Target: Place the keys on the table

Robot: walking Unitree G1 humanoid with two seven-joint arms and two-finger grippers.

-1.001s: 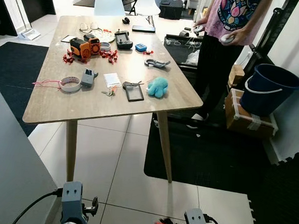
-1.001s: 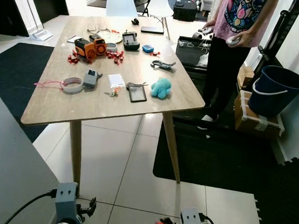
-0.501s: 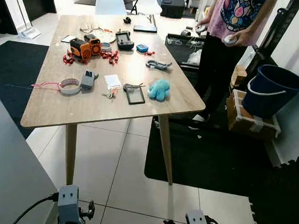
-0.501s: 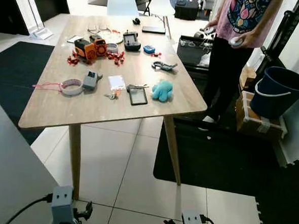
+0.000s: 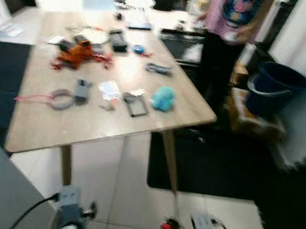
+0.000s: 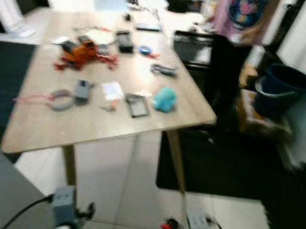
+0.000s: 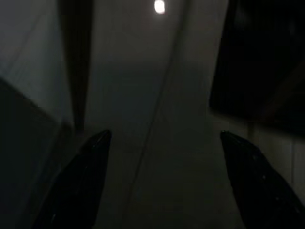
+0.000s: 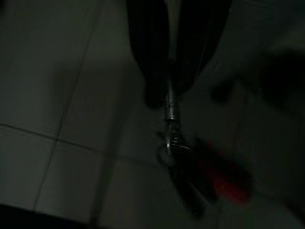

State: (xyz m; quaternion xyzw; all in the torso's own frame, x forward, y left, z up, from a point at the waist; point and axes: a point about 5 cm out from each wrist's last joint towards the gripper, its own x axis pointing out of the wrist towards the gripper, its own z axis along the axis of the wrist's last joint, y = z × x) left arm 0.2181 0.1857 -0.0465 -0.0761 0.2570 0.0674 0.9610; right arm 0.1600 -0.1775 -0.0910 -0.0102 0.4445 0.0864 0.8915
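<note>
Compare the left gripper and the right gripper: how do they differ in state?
The left gripper is open, with its fingers spread wide and nothing between them; the right gripper is shut on the keys, which dangle below it with a red tag. Both hang low over the tiled floor, short of the wooden table.

Light matt wood grain covers the table [image 5: 95,126], which stands on glossy pale tiles [image 5: 123,180] in the lower centre. In the right wrist view the keys [image 8: 172,143] look like shiny metal with a red plastic tag [image 8: 228,183], pinched between matt black fingers [image 8: 150,57].
</note>
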